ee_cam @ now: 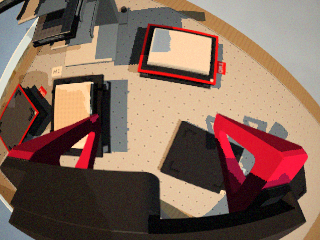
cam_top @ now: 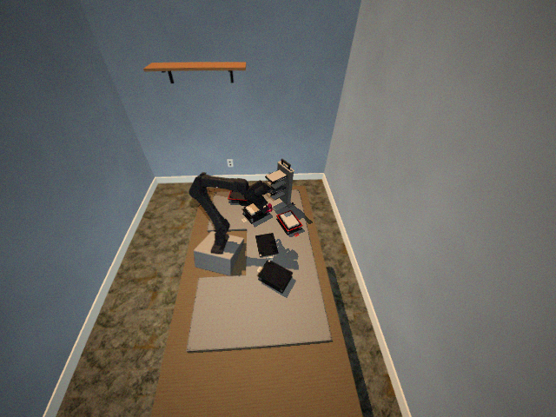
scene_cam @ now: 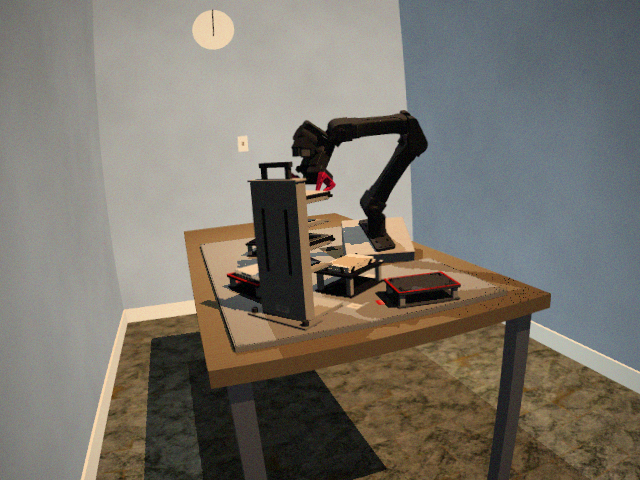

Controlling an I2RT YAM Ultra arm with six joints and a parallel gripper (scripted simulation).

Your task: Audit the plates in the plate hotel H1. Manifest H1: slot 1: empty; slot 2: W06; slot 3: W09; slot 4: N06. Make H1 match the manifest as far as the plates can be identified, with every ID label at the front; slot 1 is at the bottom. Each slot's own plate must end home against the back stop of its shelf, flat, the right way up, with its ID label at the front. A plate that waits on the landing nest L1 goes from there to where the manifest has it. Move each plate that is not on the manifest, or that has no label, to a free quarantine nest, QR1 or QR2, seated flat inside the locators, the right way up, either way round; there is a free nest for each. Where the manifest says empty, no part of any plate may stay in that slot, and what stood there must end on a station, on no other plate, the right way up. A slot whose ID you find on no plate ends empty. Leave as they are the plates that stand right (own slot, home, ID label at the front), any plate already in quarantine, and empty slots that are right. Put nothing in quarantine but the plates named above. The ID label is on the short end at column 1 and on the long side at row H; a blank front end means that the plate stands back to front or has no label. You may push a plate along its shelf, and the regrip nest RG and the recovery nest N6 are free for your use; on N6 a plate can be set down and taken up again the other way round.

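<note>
Claw (scene_cam: 324,181) fully apart and empty, hovering at the front of the top-slot plate (scene_cam: 316,194) in hotel H1 (scene_cam: 281,248); one plate sits in a red-rimmed nest (ee_cam: 179,54), another on a black nest (ee_cam: 72,103), so audit looks mid-way, labels unreadable.

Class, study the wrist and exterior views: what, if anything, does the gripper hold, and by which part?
Nothing is held. The gripper is fully open, its red fingers spread wide with only the table far below between them.

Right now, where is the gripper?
In the exterior view the open gripper hangs beside the top shelf of the plate hotel, above the table, holding nothing.
</note>
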